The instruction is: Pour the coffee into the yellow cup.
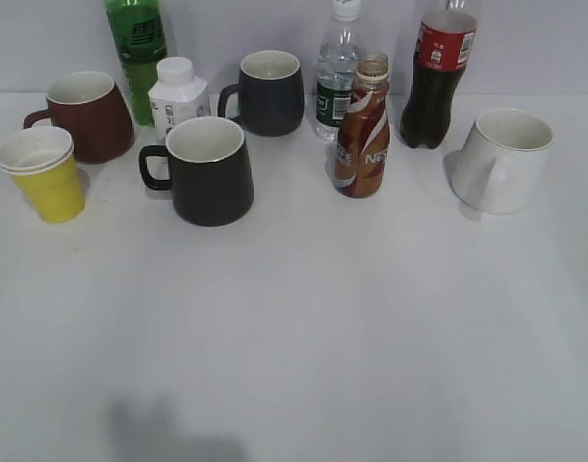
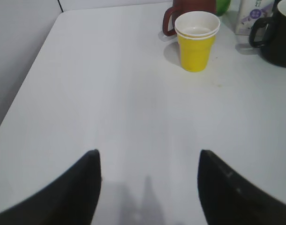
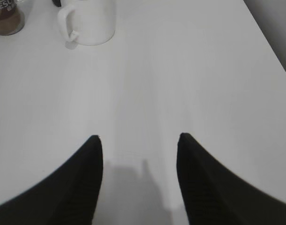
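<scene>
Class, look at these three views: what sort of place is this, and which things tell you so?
Probably a robot test bench, not a kitchen: a bare white table against a plain wall, mixed mugs and bottles lined up, such as the coffee and yellow cup, with nothing else around.

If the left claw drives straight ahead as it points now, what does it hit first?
Probably the yellow cup, slightly right of the left claw centerline; bare table lies between. Depth is uncertain.

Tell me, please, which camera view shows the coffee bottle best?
The exterior view: the coffee bottle stands whole and upright, label readable, between the black mug and white mug. The right wrist view catches only its lower part at the top left corner. The left wrist view misses it.
</scene>
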